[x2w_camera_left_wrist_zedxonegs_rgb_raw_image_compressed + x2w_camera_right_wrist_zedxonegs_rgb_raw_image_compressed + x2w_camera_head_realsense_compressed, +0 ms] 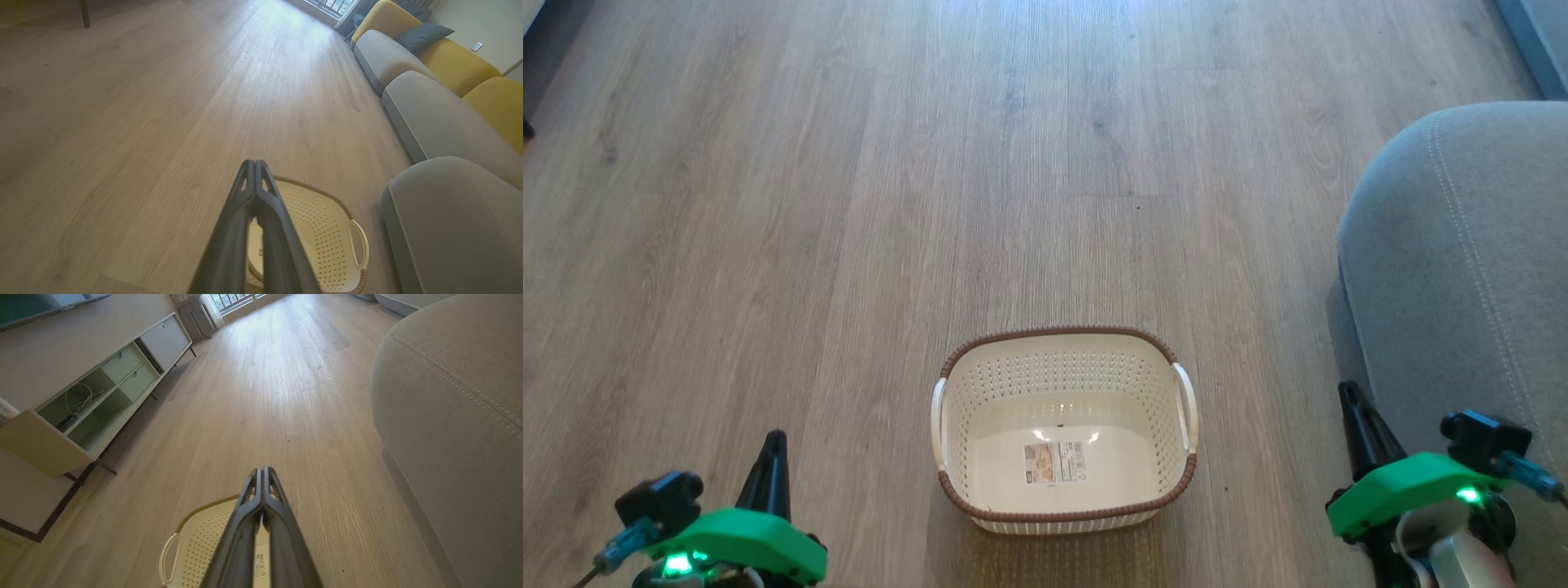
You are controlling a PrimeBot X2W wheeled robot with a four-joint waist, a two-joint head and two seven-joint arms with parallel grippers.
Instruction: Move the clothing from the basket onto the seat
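The cream basket with a brown rim stands on the wood floor at centre bottom of the head view, holding nothing but a paper sticker on its bottom. The clothing is out of view. The grey seat rises at the right edge. My left gripper is shut at the lower left, well left of the basket. My right gripper is shut at the lower right, between basket and seat. The left wrist view shows the basket behind the shut left gripper; the right wrist view shows the basket under the shut right gripper.
Wood floor stretches ahead. In the left wrist view more grey and yellow sofa sections line the right side. A low cabinet with open shelves stands along the left wall in the right wrist view.
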